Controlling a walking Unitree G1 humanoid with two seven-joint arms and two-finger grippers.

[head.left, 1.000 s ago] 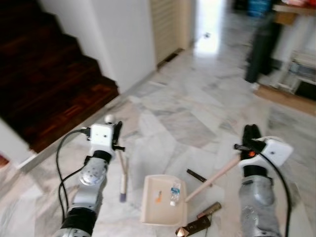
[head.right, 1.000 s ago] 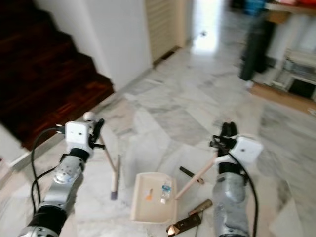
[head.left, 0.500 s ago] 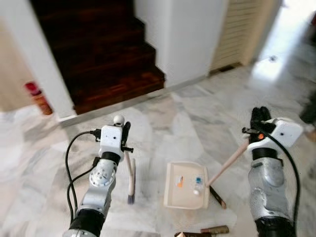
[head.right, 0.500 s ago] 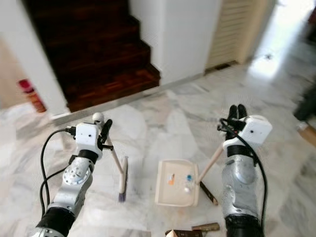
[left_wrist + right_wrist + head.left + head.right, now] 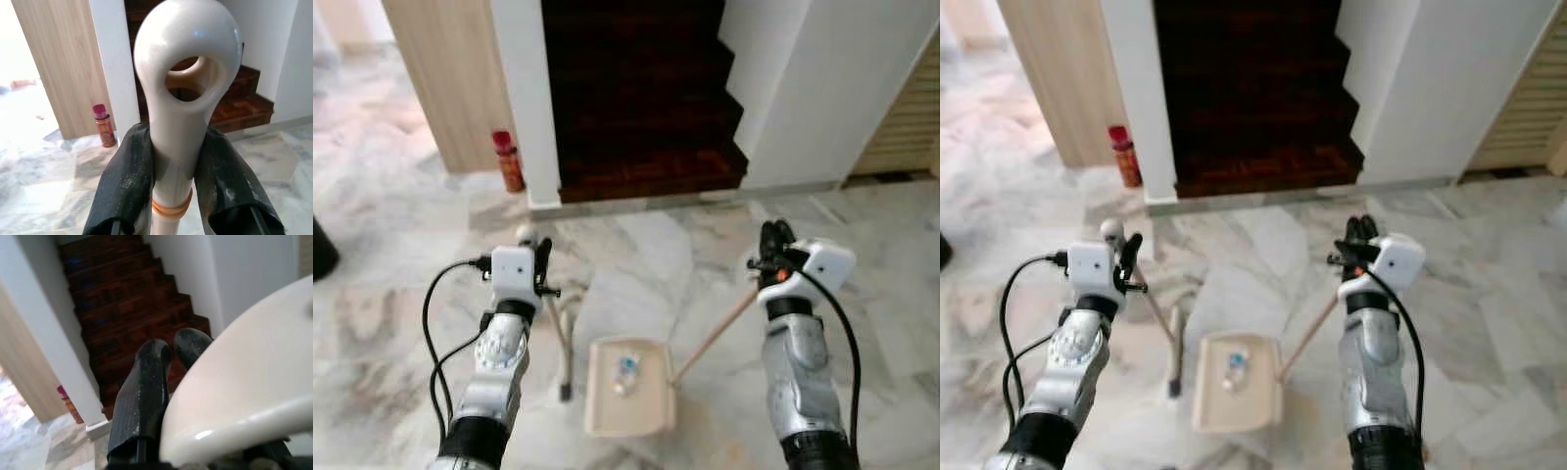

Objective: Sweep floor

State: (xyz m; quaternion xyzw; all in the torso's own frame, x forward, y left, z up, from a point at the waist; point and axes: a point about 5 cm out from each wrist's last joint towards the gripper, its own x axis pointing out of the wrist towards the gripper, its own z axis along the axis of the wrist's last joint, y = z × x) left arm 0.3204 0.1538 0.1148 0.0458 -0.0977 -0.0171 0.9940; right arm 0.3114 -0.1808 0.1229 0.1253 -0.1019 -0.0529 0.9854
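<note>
My left gripper [image 5: 542, 257] is shut on the cream broom handle [image 5: 182, 122] just below its looped top, one black finger [image 5: 125, 186] on each side. The broom slants down to its brush [image 5: 566, 390] on the marble floor. My right gripper [image 5: 771, 235] is shut on the long handle [image 5: 715, 335] of the cream dustpan [image 5: 651, 416], which lies on the floor between the arms. A small bottle [image 5: 626, 365] and a bit of litter lie in the pan. In the right wrist view the pan handle [image 5: 244, 382] lies against the black fingers [image 5: 145, 387].
Dark wooden stairs [image 5: 641, 108] rise straight ahead between white walls [image 5: 524, 98]. A red bottle [image 5: 509, 162] stands at the foot of the left wall beside a wooden panel [image 5: 440, 78]. A louvred door [image 5: 911, 117] is at the right. A dark object [image 5: 321, 250] is at the far left.
The whole view has swung left, from the hallway to face the staircase. Both grippers keep their hold on broom and dustpan; brown objects on the floor have left the view.
</note>
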